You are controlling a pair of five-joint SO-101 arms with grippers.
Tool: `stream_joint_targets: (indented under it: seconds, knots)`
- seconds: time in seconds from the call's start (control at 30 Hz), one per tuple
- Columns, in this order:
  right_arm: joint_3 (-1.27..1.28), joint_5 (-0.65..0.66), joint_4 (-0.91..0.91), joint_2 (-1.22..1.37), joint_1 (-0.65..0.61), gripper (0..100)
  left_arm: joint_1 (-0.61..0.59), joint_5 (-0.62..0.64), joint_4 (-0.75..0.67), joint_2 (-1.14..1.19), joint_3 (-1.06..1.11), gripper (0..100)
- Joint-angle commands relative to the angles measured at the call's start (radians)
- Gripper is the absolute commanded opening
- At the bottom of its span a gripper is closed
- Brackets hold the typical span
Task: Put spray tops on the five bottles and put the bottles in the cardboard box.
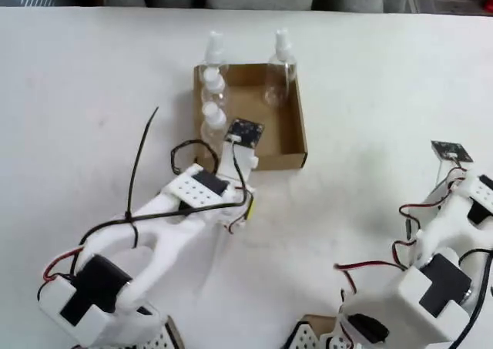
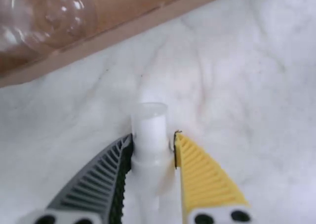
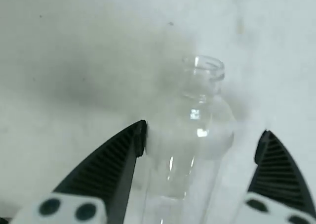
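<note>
My left gripper (image 2: 153,137) is shut on a white spray top (image 2: 148,117), its grey and yellow fingers pressed to both sides just above the white table. It sits close to the near wall of the cardboard box (image 2: 123,28). From above, the left arm (image 1: 192,195) stretches to the near edge of the cardboard box (image 1: 296,133). Three capped clear bottles (image 1: 214,79) line the box's left wall and one capped bottle (image 1: 282,64) stands at its right wall. My right gripper (image 3: 203,130) is open around an uncapped clear bottle (image 3: 197,110).
The right arm (image 1: 454,226) is folded back at the table's near right corner. A black cable tie (image 1: 139,164) sticks up from the left arm. A clear bottle (image 2: 49,16) shows inside the box wall. Bare white table lies left and right of the box.
</note>
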Motion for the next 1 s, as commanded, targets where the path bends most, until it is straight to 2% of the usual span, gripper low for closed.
stream_joint_targets:
  seconds: [0.0,0.53,0.63,0.8,0.87,0.97]
  knots:
    - [0.017,0.011,-0.059,-0.048,-0.015,35.0,-0.019,-0.009,-0.009,-0.065,0.003,2]
    - [-0.005,0.011,-0.153,0.128,-0.016,33.3,-0.027,-0.009,-0.009,-0.065,0.003,2]
    - [-0.025,0.011,-0.151,0.139,-0.013,26.4,-0.027,-0.009,-0.009,-0.065,0.003,2]
    - [-0.041,0.003,-0.136,0.131,-0.007,0.9,-0.027,-0.009,-0.009,-0.065,0.003,2]
    - [-0.075,0.002,-0.082,0.131,-0.007,3.5,-0.027,-0.009,-0.009,-0.065,0.003,2]
    - [-0.172,-0.003,0.024,0.131,-0.007,1.3,-0.027,-0.009,-0.009,-0.065,0.003,2]
